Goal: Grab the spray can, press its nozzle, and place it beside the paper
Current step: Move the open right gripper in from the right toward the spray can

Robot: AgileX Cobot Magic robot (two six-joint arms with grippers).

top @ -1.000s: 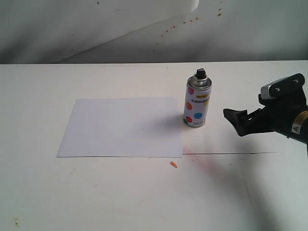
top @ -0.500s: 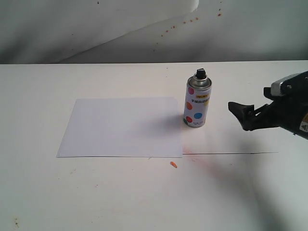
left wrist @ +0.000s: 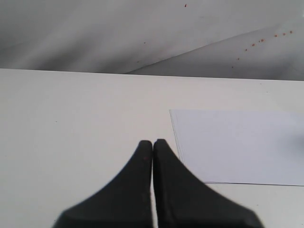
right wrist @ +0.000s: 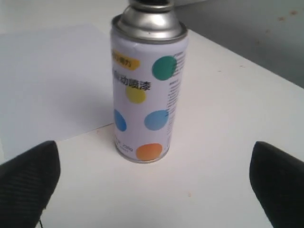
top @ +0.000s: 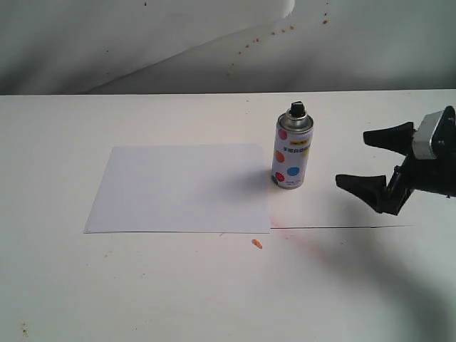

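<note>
A small silver-white cylindrical aerosol spray can (top: pixel 292 153) with coloured polka dots is seen standing upright on the white bench (top: pixel 142 285). In the exterior view it is placed just beside the right edge of a plain white rectangular sheet of paper (top: pixel 182 187). The can is topped by a small black plastic nozzle (top: pixel 296 109). The right end effector (top: pixel 352 157) is held spread wide, to the right of the can and apart from it. The left end effector (left wrist: pixel 152 142) is pressed together above bare bench near the sheet.
</note>
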